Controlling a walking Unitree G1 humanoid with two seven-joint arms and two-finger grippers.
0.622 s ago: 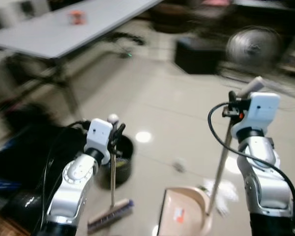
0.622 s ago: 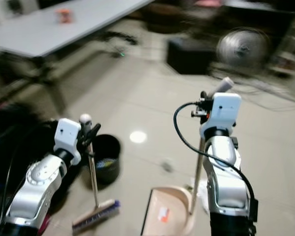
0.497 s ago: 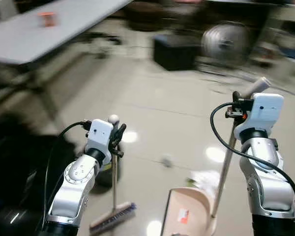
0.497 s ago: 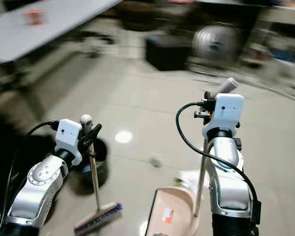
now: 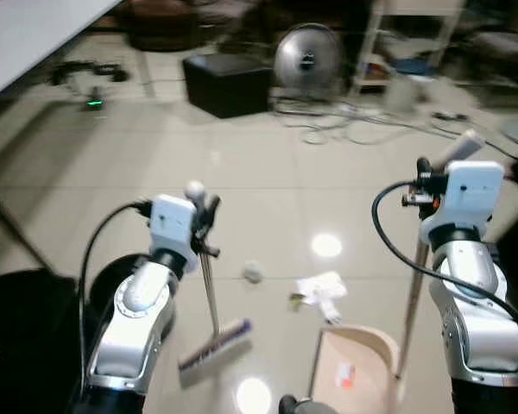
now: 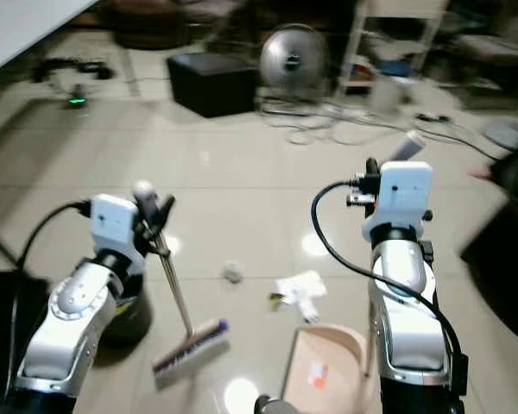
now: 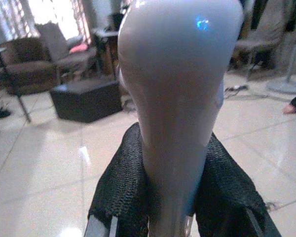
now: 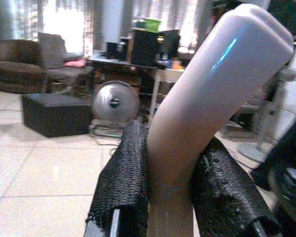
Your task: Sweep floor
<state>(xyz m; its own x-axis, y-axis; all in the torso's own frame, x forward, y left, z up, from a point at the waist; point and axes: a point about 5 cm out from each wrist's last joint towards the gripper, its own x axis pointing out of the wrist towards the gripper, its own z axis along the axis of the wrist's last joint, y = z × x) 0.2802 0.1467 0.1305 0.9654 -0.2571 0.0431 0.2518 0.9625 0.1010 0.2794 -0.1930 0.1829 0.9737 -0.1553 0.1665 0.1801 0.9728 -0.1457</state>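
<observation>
1. The left gripper (image 5: 205, 211) was clamped on the upper end of the broom (image 5: 211, 297), its black fingers (image 7: 119, 187) pressed against both sides of the handle's rounded top.
2. The broom leaned slightly, its brush head (image 5: 214, 344) held just above the tiled floor (image 5: 242, 172) at about 6 o'clock from the left gripper.
3. The right gripper (image 5: 425, 171) was closed around the pale handle (image 8: 207, 98) of the dustpan (image 5: 354, 371), just below its angled tip.
4. The dustpan sat on the floor at 7 o'clock from the right gripper, its open mouth toward the brush head.
5. A crumpled white paper (image 5: 321, 289) lay just beyond the dustpan at its 11 o'clock; a small grey ball of litter (image 5: 253, 272) lay at 9 o'clock from the paper, near the broom shaft.
6. A black bin (image 6: 125, 315) stood behind the left arm.
7. Farther off stood a floor fan (image 5: 306, 59), a black box (image 5: 227, 84) at its 8 o'clock, and loose cables (image 5: 345, 129).
</observation>
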